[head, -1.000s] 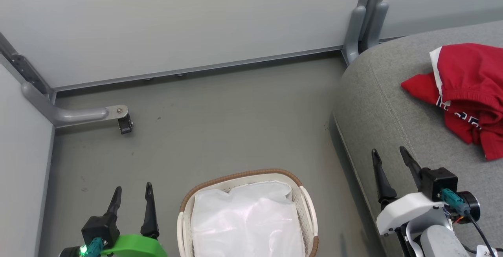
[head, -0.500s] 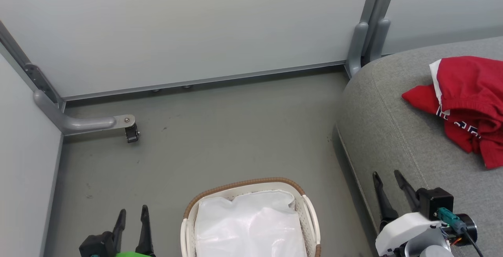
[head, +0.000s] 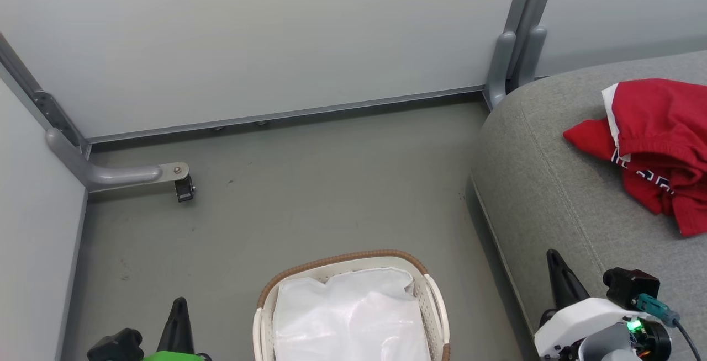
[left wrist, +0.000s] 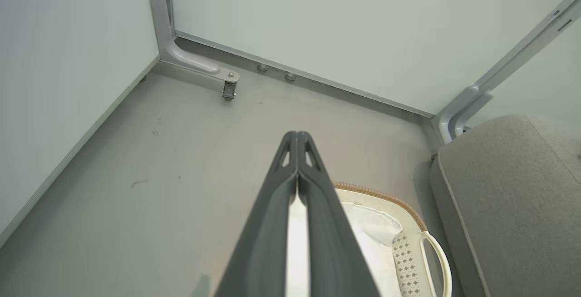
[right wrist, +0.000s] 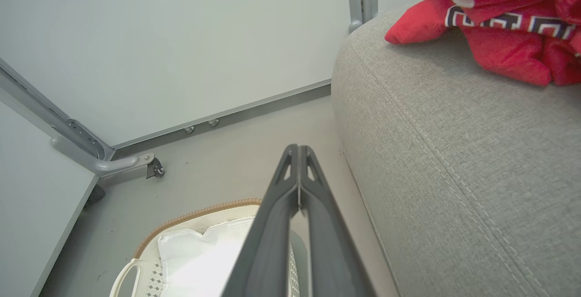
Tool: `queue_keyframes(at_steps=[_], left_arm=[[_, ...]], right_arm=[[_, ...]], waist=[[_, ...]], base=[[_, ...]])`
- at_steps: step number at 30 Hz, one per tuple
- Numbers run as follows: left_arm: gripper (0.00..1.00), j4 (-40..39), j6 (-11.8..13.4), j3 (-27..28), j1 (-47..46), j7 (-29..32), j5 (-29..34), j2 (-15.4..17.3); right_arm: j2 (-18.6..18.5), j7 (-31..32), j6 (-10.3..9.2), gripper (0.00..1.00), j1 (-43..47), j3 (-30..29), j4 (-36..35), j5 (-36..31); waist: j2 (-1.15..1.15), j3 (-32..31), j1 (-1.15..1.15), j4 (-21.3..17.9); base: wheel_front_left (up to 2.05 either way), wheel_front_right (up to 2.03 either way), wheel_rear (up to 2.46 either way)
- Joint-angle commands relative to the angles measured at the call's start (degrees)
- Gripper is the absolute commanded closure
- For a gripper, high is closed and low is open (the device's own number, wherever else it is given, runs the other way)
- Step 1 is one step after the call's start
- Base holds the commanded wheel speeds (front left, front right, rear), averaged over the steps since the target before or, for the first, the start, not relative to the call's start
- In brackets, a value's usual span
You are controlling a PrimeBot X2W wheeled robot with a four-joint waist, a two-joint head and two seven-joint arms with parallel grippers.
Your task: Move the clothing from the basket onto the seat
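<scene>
The red clothing (head: 657, 146) lies bunched on the grey seat (head: 547, 184) at the right, its dark lettering showing in the right wrist view (right wrist: 499, 20). On the floor stands the white basket (head: 431, 295) with a brown rim, holding a white liner and no red garments. My left gripper (head: 178, 308) is at the lower left beside the basket, shut with nothing in it (left wrist: 297, 138). Over the seat's front edge my right gripper (head: 554, 261) is shut and empty too (right wrist: 298, 151), well short of the clothing.
Pale partition walls enclose the grey floor. A metal bracket foot with a small caster (head: 182, 187) juts out at the left wall, and a grey post (head: 511, 57) stands in the corner by the seat (right wrist: 454, 151). The basket (left wrist: 408, 238) sits close to the seat.
Both grippers have closed from open and drawn down toward the bottom of the head view. The camera tilted slightly since the earliest frame. Clothing and basket have stayed where they were.
</scene>
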Motion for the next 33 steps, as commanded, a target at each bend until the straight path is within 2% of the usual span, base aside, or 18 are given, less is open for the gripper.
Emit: queue_keyframes(at_steps=[1, 33], left_arm=[[1.00, -1.32, -0.26, 0.50, -1.59, 0.47, -2.62, 0.17], [1.00, -4.99, -1.32, 3.30, -4.43, 7.49, -27.76, 0.31]], right_arm=[[-0.27, 0.53, -0.01, 1.00, -0.89, -0.43, -1.31, 2.73], [-0.49, 7.47, -0.03, 1.00, -1.44, -2.92, -4.75, 29.93]], waist=[[0.00, -0.01, 0.00, -0.03], [0.00, -0.32, 0.00, -0.62]], base=[[0.00, 0.00, 0.00], [0.00, 0.00, 0.00]])
